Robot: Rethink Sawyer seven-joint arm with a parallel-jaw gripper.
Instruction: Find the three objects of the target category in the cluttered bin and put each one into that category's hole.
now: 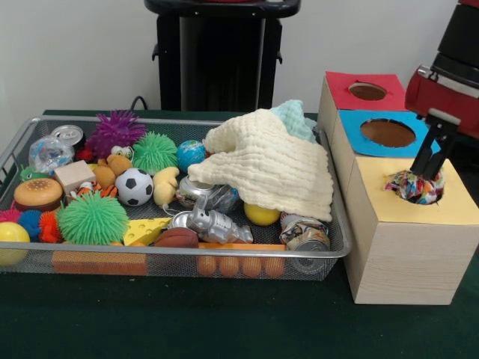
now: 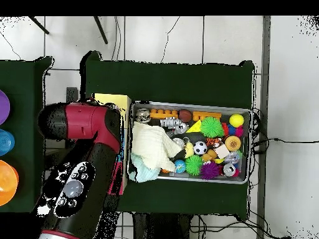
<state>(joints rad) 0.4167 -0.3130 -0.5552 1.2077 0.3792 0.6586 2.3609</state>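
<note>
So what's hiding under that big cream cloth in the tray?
Poking out from under the cream cloth are a mint-green cloth, a yellow ball and crushed cans. Anything further beneath it is covered.

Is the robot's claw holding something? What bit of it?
The gripper reaches down onto a colourful fabric bundle at the yellow box's hole, at the bundle's top. Whether it grips can't be told.

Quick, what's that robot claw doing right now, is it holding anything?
Gripper: at the colourful fabric bundle sitting in the yellow box's hole; closed, but whether it grips the bundle can't be told.
</note>
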